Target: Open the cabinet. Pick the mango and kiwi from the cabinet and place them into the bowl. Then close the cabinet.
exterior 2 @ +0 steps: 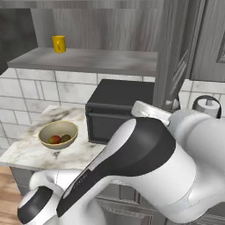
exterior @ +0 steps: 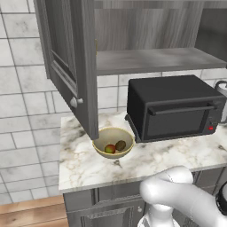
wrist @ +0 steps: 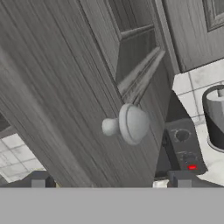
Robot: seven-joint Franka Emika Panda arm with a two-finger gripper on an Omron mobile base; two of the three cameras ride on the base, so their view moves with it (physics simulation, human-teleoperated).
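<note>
The dark grey cabinet (exterior: 146,60) stands with both doors swung out: the left door (exterior: 73,53) and the right door (exterior 2: 173,52). In the hand view the right door (wrist: 65,87) is very close, and its round knob (wrist: 129,124) sits just ahead of my open gripper (wrist: 110,181), with nothing between the fingertips (wrist: 38,180). The tan bowl (exterior: 101,148) rests on the counter left of the oven. It holds the red-green mango (exterior: 110,149) and the brown kiwi (exterior: 120,145). From the right side the bowl (exterior 2: 44,132), mango (exterior 2: 55,139) and kiwi (exterior 2: 66,138) show again.
A black toaster oven (exterior: 173,108) sits on the marble counter (exterior: 177,157) under the cabinet. A yellow cup (exterior 2: 59,44) stands on the cabinet shelf (exterior 2: 88,59). A paper towel roll (wrist: 216,122) is at the counter's right end. My arm (exterior 2: 145,158) blocks much of the right base view.
</note>
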